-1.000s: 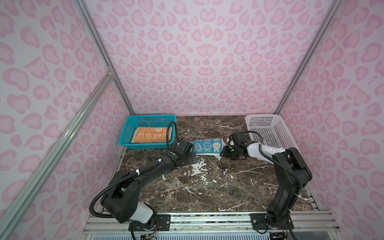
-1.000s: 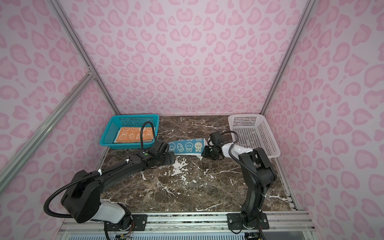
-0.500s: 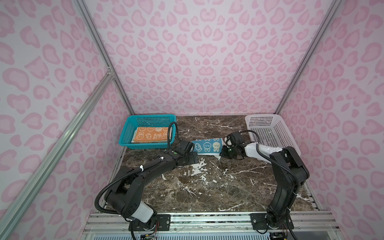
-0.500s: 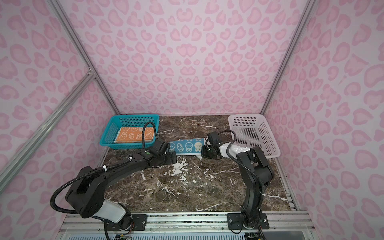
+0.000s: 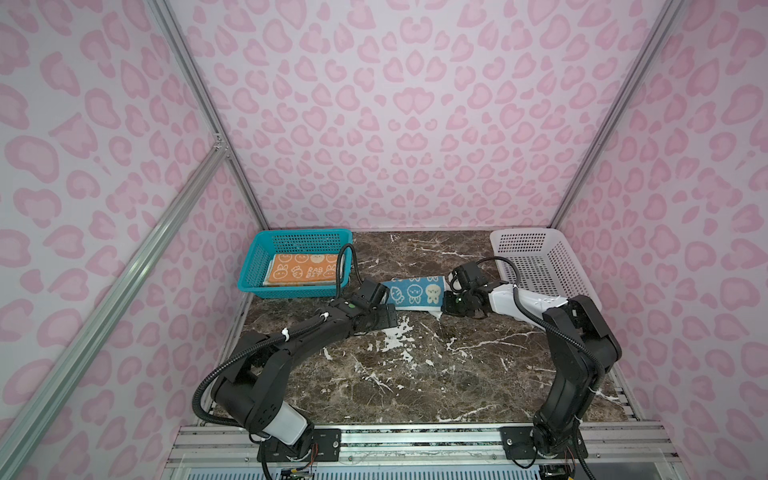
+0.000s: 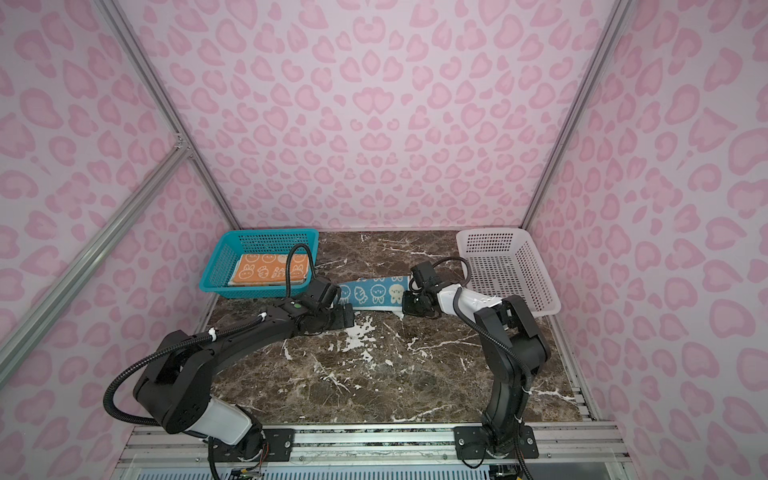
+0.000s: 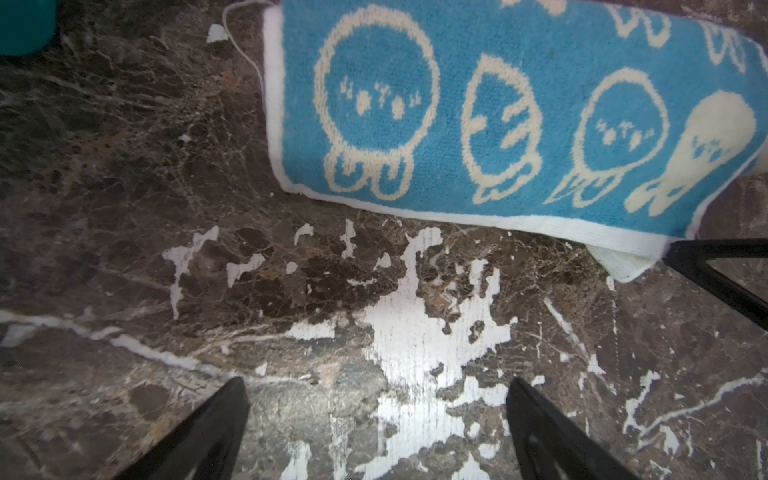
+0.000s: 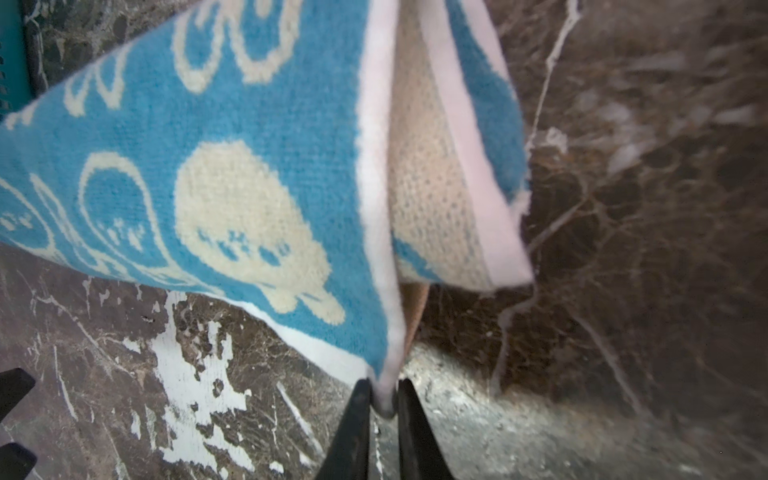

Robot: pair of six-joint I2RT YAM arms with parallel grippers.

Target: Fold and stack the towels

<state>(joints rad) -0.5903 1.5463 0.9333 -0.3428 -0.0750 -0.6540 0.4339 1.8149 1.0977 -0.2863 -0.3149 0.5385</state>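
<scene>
Orange towel [image 5: 302, 271] is sitting folded in the teal basket [image 5: 253, 266], probably as the stack base. I'm hovering the left gripper [image 7: 377, 386] wide open and empty beside the blue towel [image 5: 415, 291], which is lying half-folded on the marble table [image 5: 415, 374]. The right gripper [image 8: 382, 392] is pinching its corner tight, likely for the next fold.

both top views: high front, looking down, far | wrist views: close above table [image 7: 104, 187], sharing blue towel [image 7: 519, 124]

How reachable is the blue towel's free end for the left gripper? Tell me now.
Probably yes: the left gripper hangs open beside the blue towel, only bare marble between; the right gripper pinches the far corner.
</scene>
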